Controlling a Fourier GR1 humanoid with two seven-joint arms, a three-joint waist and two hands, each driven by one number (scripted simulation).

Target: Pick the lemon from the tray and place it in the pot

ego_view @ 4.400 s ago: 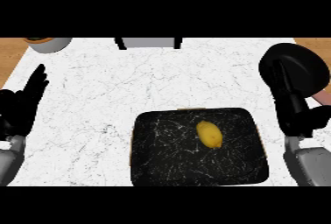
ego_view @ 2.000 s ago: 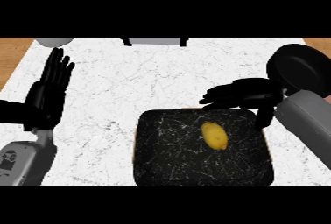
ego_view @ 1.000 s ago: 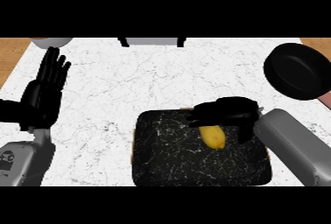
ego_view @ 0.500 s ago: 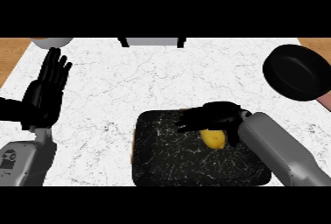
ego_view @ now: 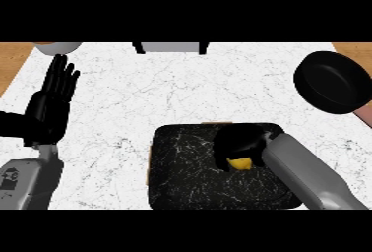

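Note:
The yellow lemon (ego_view: pixel 240 163) lies on the black marbled tray (ego_view: pixel 185 172) at the lower middle of the head view. My right hand (ego_view: pixel 240 142) sits on top of it with fingers curled round it, so only the lemon's near end shows. The black pot (ego_view: pixel 333 81) stands at the right edge of the white counter, well beyond the tray. My left hand (ego_view: pixel 49 103) rests open at the left edge, fingers pointing up, far from the tray.
A light bowl (ego_view: pixel 58 47) peeks in at the top left corner. A grey object with dark legs (ego_view: pixel 170 47) stands at the counter's far edge. Wooden floor shows past both upper corners.
My right hand came in from near the pot, moved down over the tray and curled round the lemon. The left hand rose earlier and now holds still.

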